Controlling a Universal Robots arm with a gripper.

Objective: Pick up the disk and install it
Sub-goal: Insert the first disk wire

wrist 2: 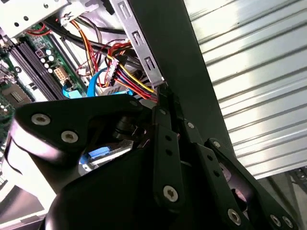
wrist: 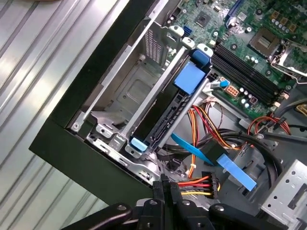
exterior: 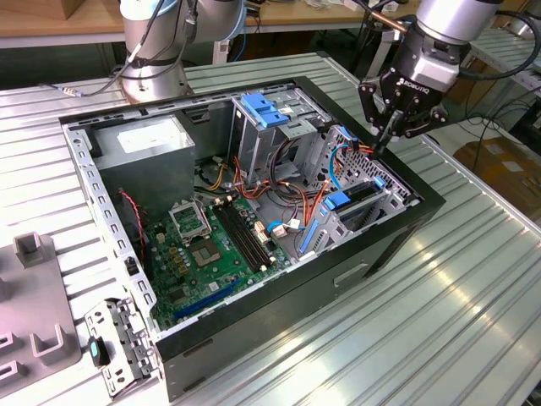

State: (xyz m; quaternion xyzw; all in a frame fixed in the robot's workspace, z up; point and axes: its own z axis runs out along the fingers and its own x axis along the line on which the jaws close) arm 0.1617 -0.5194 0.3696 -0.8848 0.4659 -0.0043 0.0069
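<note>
The disk [wrist: 160, 115] stands on edge inside the metal drive cage [wrist: 120, 96] at the corner of the open computer case [exterior: 397, 228]. Its blue side rails and blue tab [wrist: 191, 76] show along its upper edge. In the exterior view the disk [exterior: 359, 196] sits in the cage at the case's right end. My gripper [exterior: 379, 145] hangs just above that end of the case, fingers shut with a cable between them. In both wrist views the shut fingertips [wrist: 165, 186] [wrist 2: 163, 96] point down beside a bundle of coloured cables [wrist: 199, 182], a short way off the disk.
A grey power supply box with a white sticker [exterior: 144, 144] fills the case's back left. A blue slotted bracket [exterior: 266, 108] tops the upper bay. The green motherboard [exterior: 203, 245] lies open. A loose metal bracket [exterior: 122, 342] and grey fixtures [exterior: 34, 296] lie on the ribbed table.
</note>
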